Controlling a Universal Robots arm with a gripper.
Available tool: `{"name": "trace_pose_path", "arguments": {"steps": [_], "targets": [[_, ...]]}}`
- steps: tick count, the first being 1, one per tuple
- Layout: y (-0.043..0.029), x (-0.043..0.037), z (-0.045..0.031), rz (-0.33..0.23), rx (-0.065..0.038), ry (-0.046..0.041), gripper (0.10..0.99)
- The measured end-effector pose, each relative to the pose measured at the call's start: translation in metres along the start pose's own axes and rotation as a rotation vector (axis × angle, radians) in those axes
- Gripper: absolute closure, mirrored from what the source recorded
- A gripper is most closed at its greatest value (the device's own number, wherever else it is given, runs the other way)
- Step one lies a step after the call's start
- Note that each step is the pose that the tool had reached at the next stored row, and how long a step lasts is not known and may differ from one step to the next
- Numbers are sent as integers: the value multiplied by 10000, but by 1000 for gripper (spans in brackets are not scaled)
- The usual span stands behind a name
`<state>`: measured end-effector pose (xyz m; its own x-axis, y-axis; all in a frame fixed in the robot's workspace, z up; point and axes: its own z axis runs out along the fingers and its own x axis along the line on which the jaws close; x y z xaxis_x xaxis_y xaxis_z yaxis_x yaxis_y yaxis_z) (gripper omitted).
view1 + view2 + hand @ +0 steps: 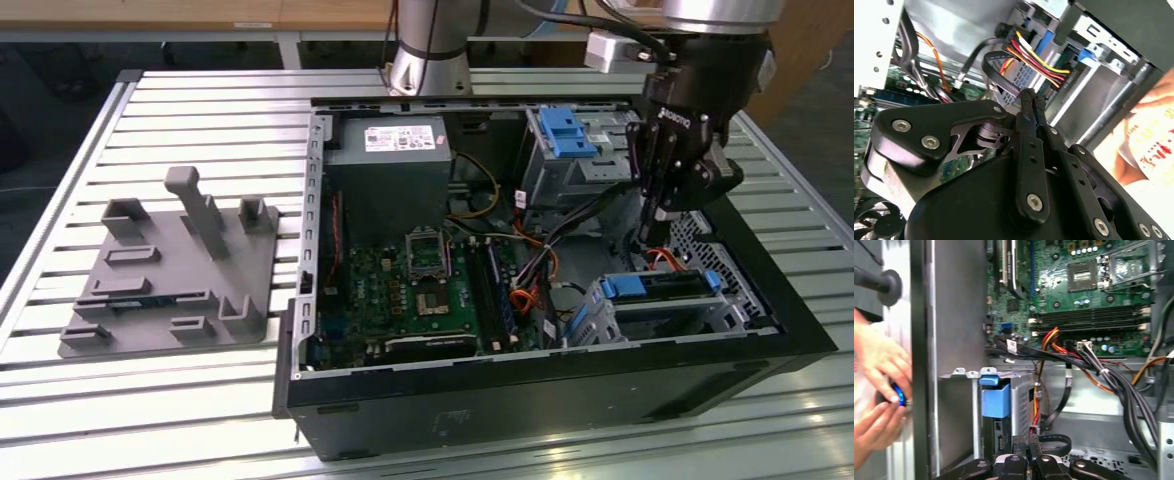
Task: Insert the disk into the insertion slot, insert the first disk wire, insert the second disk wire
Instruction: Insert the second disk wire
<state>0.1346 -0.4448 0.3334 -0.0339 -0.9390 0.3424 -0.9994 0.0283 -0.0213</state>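
Black and slim, your end effector [650, 235] hangs inside the open computer case [534, 400], near the wall on the exterior view's right. In both wrist views its two fingers [1030, 100] lie nearly closed, side by side, most likely with something thin between the tips. In the second wrist view the tips sit just beside a black looped cable [999, 75] and a bundle of black, yellow and orange wires [1036, 60].

Right under your end effector in the exterior view, the disk [657, 286] with its bright blue carrier rests inside the insertion slot [667, 315], the perforated silver-grey bay in the case's near corner on the exterior view's right. A thin red cable, the first disk wire [663, 257], shows just behind the disk, close to the fingertips; you cannot tell whether its plug is seated.

Further back stands the taller metal bay with a blue latch [567, 130]. The green motherboard [427, 290] fills the middle of the case, with the grey power supply [387, 160] behind it.

In the first wrist view, a person's hands [879, 385] hold a small blue object outside the case wall.

Out on the slatted metal desk [200, 110], a grey fixture plate [167, 270] sits to the exterior view's left, well apart from the case.
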Motion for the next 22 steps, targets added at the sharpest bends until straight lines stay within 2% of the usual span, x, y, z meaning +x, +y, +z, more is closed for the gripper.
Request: {"name": "trace_pose_path", "arguments": {"steps": [3, 6, 8, 10, 16, 17, 22], "targets": [[-1, 46, 13, 3, -6, -216, 937], [-3, 93, 30, 6, -15, -489, 937], [-4, 123, 39, 7, -20, -640, 937], [-5, 159, 44, 8, -23, -726, 937], [-9, 283, 59, 10, -29, -900, 937], [-9, 300, 65, 10, -31, -971, 937], [-12, 380, 95, 17, -51, -1560, 937]]}}
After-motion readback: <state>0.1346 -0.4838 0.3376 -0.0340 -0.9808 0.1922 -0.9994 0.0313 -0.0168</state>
